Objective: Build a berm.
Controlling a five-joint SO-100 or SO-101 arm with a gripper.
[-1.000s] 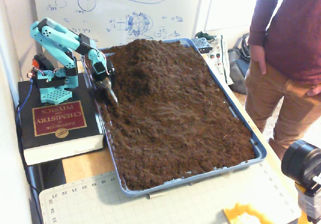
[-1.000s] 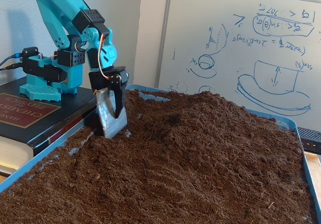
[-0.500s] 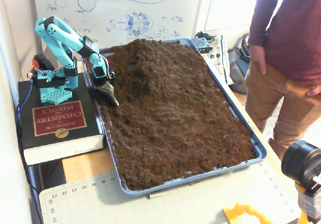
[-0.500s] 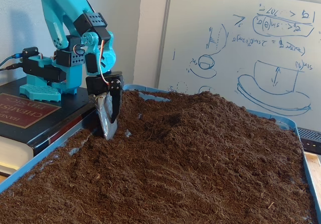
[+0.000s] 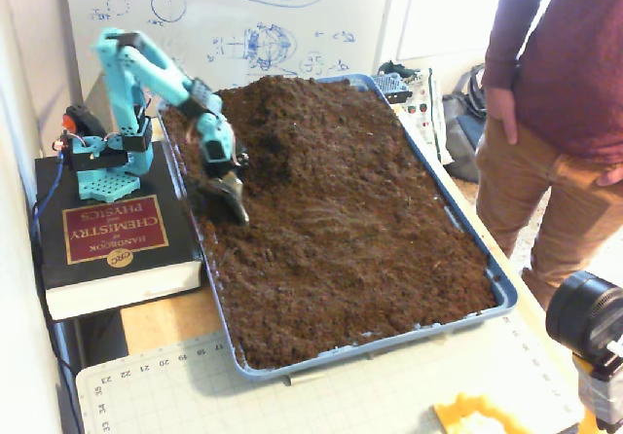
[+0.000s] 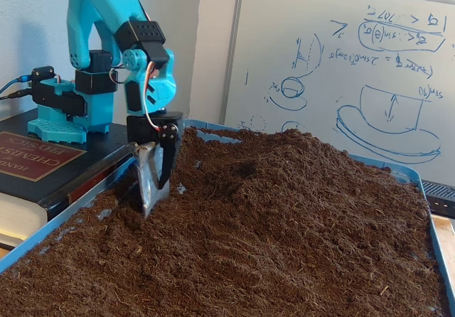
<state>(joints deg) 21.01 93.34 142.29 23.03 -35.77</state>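
A blue tray [image 5: 474, 239] holds a bed of dark-brown soil [image 5: 341, 249]. The berm [image 5: 292, 113] is a raised mound of soil at the tray's far end, with a dent in its left flank; it also rises in the middle of the low fixed view [image 6: 284, 160]. My turquoise arm reaches from the left. Its gripper [image 5: 237, 210], with a silver blade-like finger [image 6: 148, 182], points down at the soil near the tray's left rim, in front of the mound. The jaws look shut with nothing held, and the tip [image 6: 151, 209] touches the soil.
The arm's base stands on a thick black book [image 5: 107, 239] left of the tray. A person [image 5: 565, 93] stands at the right. A whiteboard [image 5: 243, 16] is behind, a cutting mat [image 5: 321, 395] in front, and a camera [image 5: 584, 317] at the near right.
The arm has stretched out, carrying the gripper away from the book and the left rim, toward the near end of the tray. Its tip now sits lower, at the soil.
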